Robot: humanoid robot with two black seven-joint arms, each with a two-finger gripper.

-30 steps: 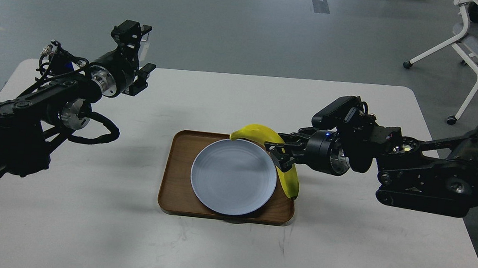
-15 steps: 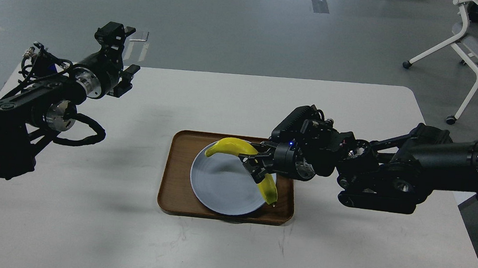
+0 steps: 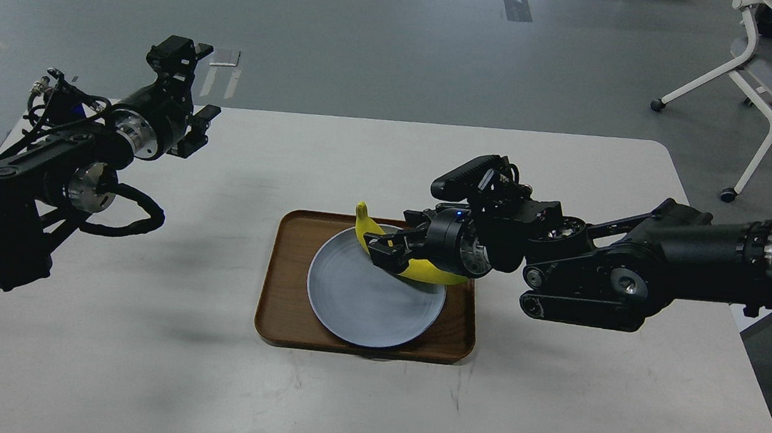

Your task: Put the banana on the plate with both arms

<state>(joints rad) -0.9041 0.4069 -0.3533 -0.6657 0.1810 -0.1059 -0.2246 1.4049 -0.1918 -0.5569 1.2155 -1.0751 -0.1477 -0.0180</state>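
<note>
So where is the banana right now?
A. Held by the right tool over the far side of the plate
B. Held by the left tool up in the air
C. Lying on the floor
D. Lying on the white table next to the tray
A: the right tool is closed on the banana above the far part of the plate, while the left tool is off to the side holding nothing.

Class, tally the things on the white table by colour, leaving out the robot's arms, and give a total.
Yellow: 1, the banana
Blue-grey: 1, the plate
Brown: 1, the wooden tray
Total: 3
</note>
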